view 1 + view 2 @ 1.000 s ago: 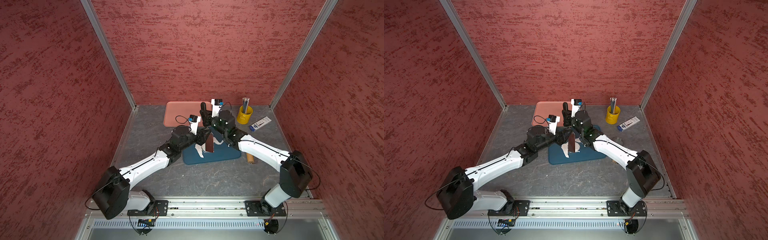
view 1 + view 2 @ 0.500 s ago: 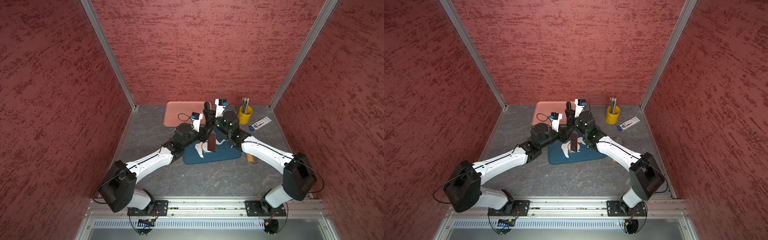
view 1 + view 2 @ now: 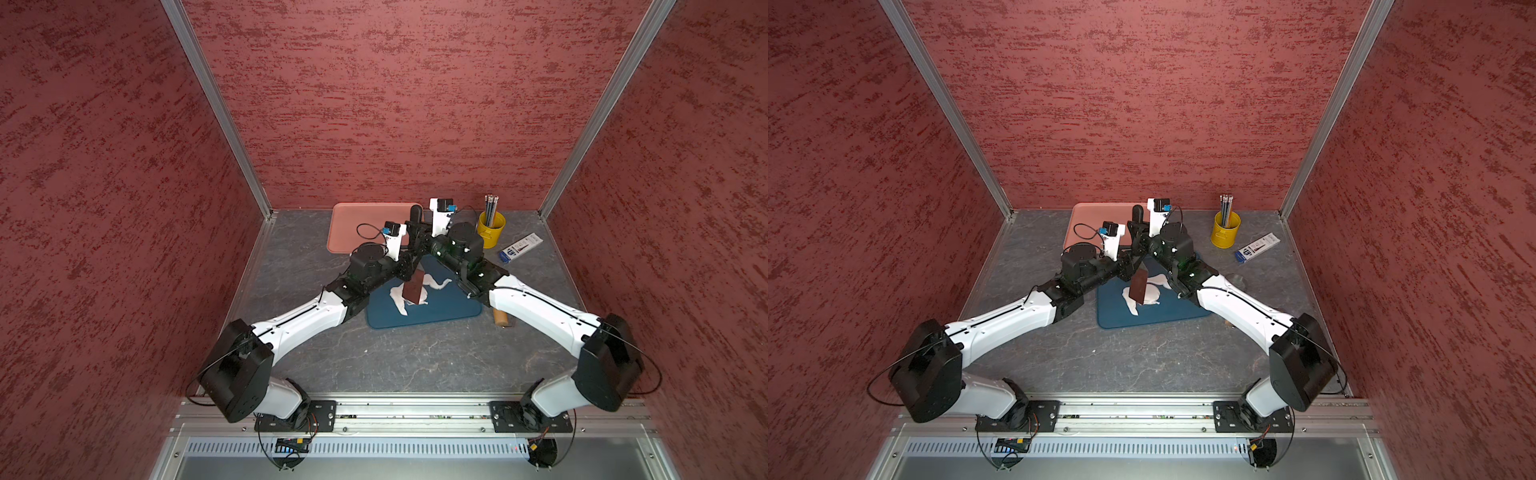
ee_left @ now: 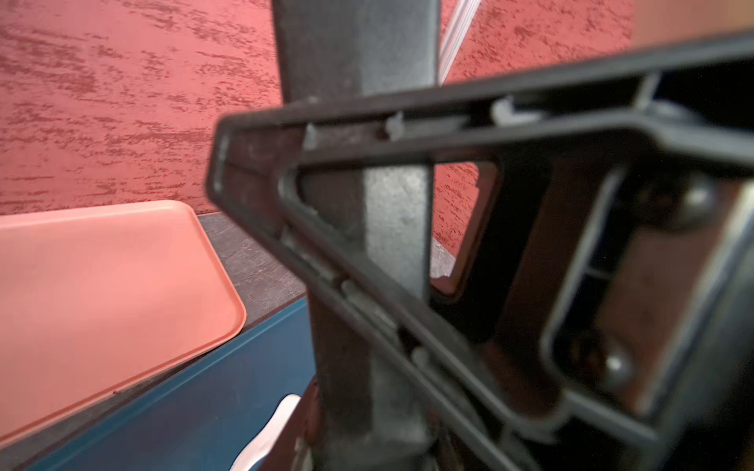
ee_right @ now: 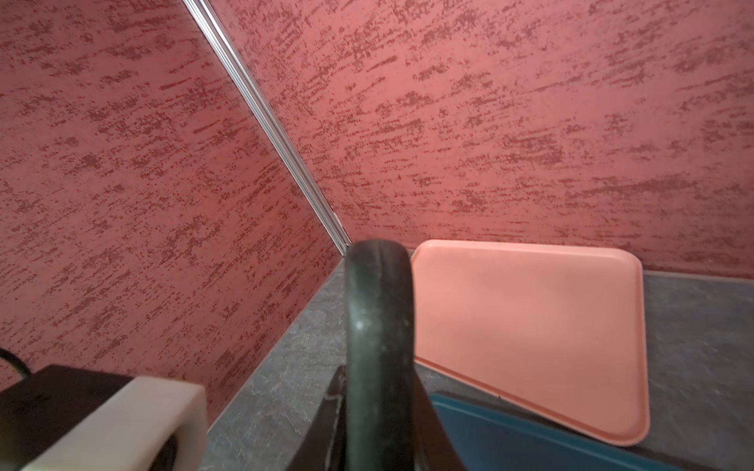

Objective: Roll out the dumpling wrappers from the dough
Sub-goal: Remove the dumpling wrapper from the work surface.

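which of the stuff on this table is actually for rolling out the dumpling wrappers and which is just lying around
For the job:
- dough, spread on the blue tray
- cleaver above it
- wooden rolling pin, partly hidden
- probably the pink tray, for finished wrappers

Just lying about:
- yellow cup of pencils
- pencil box

Left arm (image 3: 324,307) & right arm (image 3: 532,303) meet over the far half of the blue mat (image 3: 419,318), and a cleaver is held between them, so there is no way through the middle. Pink tray (image 3: 357,224) blocks far left. Yellow cup (image 3: 490,230) & box (image 3: 519,248) block far right. Rolling pin (image 3: 500,318) lies just beside the mat's right edge. Grey table (image 3: 415,357) in front gives passing room.
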`<control>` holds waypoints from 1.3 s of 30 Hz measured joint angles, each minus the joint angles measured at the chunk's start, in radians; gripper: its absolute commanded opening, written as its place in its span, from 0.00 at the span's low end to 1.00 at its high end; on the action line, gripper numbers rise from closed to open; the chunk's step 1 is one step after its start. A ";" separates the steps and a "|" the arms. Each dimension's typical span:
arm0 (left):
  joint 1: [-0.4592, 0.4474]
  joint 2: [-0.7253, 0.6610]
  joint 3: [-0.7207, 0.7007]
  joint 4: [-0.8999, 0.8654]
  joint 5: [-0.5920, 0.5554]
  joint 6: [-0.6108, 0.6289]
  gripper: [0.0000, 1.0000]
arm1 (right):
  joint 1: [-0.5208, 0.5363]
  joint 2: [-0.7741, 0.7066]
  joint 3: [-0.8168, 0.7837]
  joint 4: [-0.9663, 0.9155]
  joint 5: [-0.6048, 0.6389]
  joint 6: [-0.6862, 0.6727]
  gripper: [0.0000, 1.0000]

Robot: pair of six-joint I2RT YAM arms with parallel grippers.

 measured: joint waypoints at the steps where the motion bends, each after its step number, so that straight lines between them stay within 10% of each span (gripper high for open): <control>1: 0.010 0.000 0.000 -0.005 0.018 0.027 0.00 | -0.001 -0.009 0.016 -0.066 -0.008 0.006 0.41; 15: 0.074 -0.029 0.004 -0.165 0.280 0.293 0.00 | -0.182 0.063 0.530 -0.943 -0.411 0.076 0.50; 28: 0.063 -0.015 0.075 -0.315 0.334 0.384 0.00 | -0.177 0.226 0.707 -1.285 -0.481 0.043 0.38; 39: 0.066 0.016 0.115 -0.370 0.370 0.419 0.00 | -0.180 0.228 0.705 -1.290 -0.505 0.023 0.00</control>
